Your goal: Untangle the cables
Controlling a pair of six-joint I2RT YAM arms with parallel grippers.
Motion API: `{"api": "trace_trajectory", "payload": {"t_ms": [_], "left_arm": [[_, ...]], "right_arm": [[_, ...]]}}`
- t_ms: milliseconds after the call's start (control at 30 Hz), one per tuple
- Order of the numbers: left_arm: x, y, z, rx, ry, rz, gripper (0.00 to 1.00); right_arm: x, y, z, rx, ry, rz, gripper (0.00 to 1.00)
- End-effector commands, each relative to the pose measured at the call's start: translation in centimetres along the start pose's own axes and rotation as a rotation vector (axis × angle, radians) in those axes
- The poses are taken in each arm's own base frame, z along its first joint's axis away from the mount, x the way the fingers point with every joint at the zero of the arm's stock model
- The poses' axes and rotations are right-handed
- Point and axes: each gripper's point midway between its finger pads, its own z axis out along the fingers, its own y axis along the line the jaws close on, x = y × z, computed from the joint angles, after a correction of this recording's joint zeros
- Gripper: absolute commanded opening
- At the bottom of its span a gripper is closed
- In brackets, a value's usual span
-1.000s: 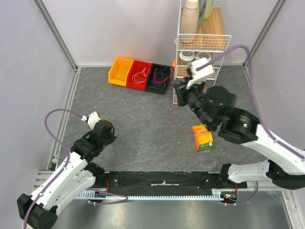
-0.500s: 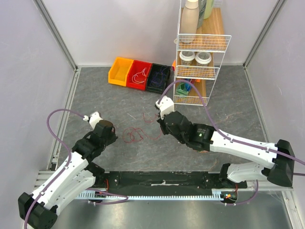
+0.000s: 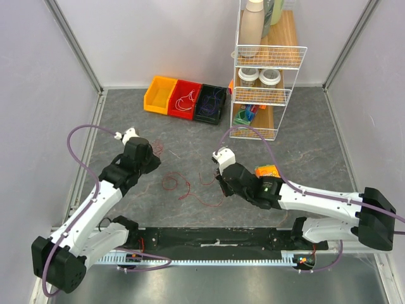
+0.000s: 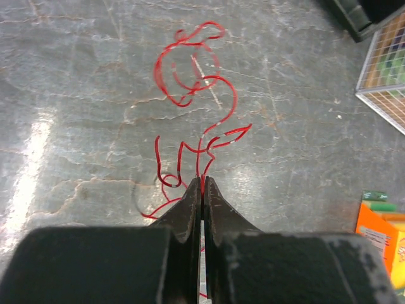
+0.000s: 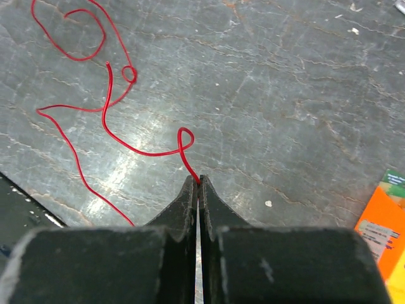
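The cables (image 3: 169,183) being worked are thin red strands lying in loose loops on the grey table (image 3: 304,126) between the two arms. More wires sit at the back in the red bin (image 3: 186,98) and the black bin (image 3: 211,103).

On the left, the left gripper (image 4: 202,180) has its fingers pinched tight on red strands well above the table, with a knotty cluster of loops just ahead of it. In the middle the strand wanders in open curls. On the right, the right gripper (image 5: 198,180) is likewise clamped on a red strand, with a small loop just beyond its tips and an orange box (image 5: 386,215) off to its side.

I cannot tell whether the two arms hold one cable or two. To do this step well, draw the arms apart slowly. Watch that the small loops open rather than cinch into knots, and pause if the cluster drags along as one lump
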Motion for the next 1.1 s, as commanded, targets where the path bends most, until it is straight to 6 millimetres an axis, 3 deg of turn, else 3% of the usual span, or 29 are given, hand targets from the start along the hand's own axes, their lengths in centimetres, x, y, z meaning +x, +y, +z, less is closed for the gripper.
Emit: {"api": "trace_trajectory", "payload": {"t_ms": [0, 167, 200, 267, 300, 367, 433, 567, 700, 867, 967, 1067], "left_arm": [[-0.2, 2.8, -0.2, -0.118, -0.038, -0.027, 0.02], [1.7, 6.6, -1.2, -0.214, -0.042, -0.055, 0.03], [1.9, 6.8, -1.5, -0.215, -0.039, -0.064, 0.09], [2.0, 7.2, -2.0, -0.223, -0.040, -0.076, 0.30], [1.9, 7.2, -2.2, -0.222, -0.043, -0.072, 0.45], [1.4, 6.9, -2.8, -0.209, -0.051, -0.055, 0.76], [0.9, 6.4, -3.4, -0.179, -0.061, -0.034, 0.87], [0.0, 3.5, -4.5, -0.013, -0.076, 0.011, 0.90], [0.0, 1.6, -4.6, 0.096, -0.074, 0.013, 0.91], [3.6, -0.6, -1.8, 0.200, 0.095, 0.036, 0.94], [5.5, -1.1, 0.1, 0.148, 0.234, 0.002, 0.95], [5.9, -0.7, 2.0, 0.057, 0.255, -0.063, 0.96]], "right_arm": [[-2.6, 1.9, -0.3, -0.088, -0.072, 0.052, 0.03], [-6.6, 3.6, 1.4, -0.104, -0.137, 0.054, 0.05], [-7.1, 4.1, 2.2, -0.116, -0.135, 0.055, 0.05], [-8.4, 5.5, 3.7, -0.160, -0.129, 0.064, 0.06], [-8.5, 6.3, 4.5, -0.191, -0.110, 0.066, 0.09], [-8.9, 8.0, 5.8, -0.244, -0.080, 0.075, 0.23], [-8.3, 9.2, 6.5, -0.293, -0.045, 0.072, 0.38], [-6.6, 8.9, 5.8, -0.314, -0.006, 0.076, 0.57], [-5.1, 5.7, 4.1, -0.260, -0.006, 0.105, 0.67], [-4.4, 0.8, 0.9, -0.162, -0.045, 0.138, 0.71], [-4.4, -0.8, -0.9, -0.138, -0.085, 0.139, 0.72], [-4.6, -1.6, -2.3, -0.131, -0.118, 0.146, 0.72]]}}
